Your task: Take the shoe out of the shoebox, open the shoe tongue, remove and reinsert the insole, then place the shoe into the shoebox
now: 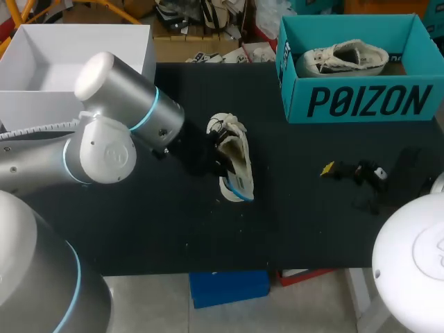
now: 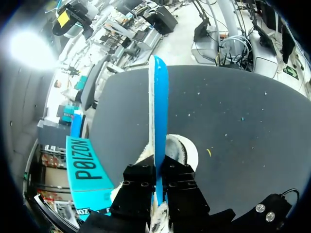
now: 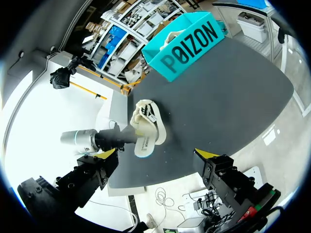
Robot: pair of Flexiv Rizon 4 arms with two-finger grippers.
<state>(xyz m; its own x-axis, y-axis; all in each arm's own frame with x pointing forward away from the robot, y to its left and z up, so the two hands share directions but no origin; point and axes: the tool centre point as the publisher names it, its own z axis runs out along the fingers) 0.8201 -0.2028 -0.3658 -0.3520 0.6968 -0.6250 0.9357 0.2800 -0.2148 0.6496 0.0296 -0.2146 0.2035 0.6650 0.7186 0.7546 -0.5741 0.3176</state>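
At the middle of the black table [image 1: 312, 229] in the head view lies the shoe [image 1: 234, 166]. The teal shoebox [image 1: 361, 100] at its 1 o'clock holds a second shoe [image 1: 343, 59], and the left gripper [image 1: 220, 163] meets the first shoe from 9 o'clock. In the left wrist view that gripper pinches the blue insole [image 2: 159, 111] on edge between its fingers, with the shoe just under them. In the right wrist view the right gripper [image 3: 157, 154] stands wide, with the shoe ahead of it and apart from both tips.

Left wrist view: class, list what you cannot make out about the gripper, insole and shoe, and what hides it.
- Left gripper tips: left wrist view, covered by its black fingers.
- Insole lower end: buried between those fingers.
- Shoe: mostly behind gripper and insole.
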